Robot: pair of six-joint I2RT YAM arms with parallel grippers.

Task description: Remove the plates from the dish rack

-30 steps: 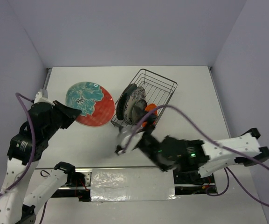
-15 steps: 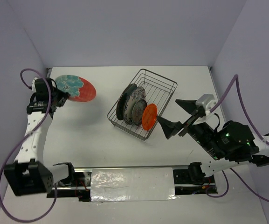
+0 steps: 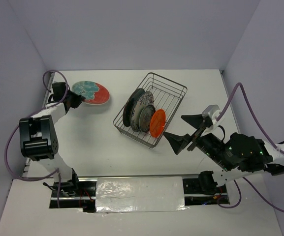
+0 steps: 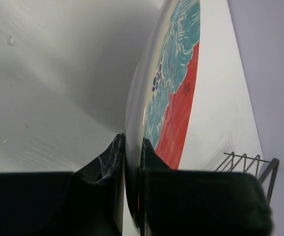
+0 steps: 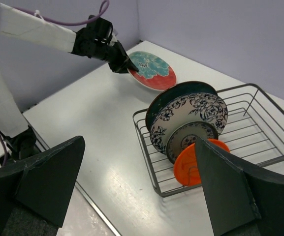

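Left of the dish rack, the left claw is clenched on the rim of the red-and-teal plate, which tilts over the bench. Inside the rack stand the dark teal plate, the blue-and-white plate and the orange plate. Just right of the rack, the right claw is spread wide, grasping nothing.

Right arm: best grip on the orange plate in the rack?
Likely the top rim of the small orange round plate, from above: it stands on edge at the near end of the dark wire dish rack, top exposed.
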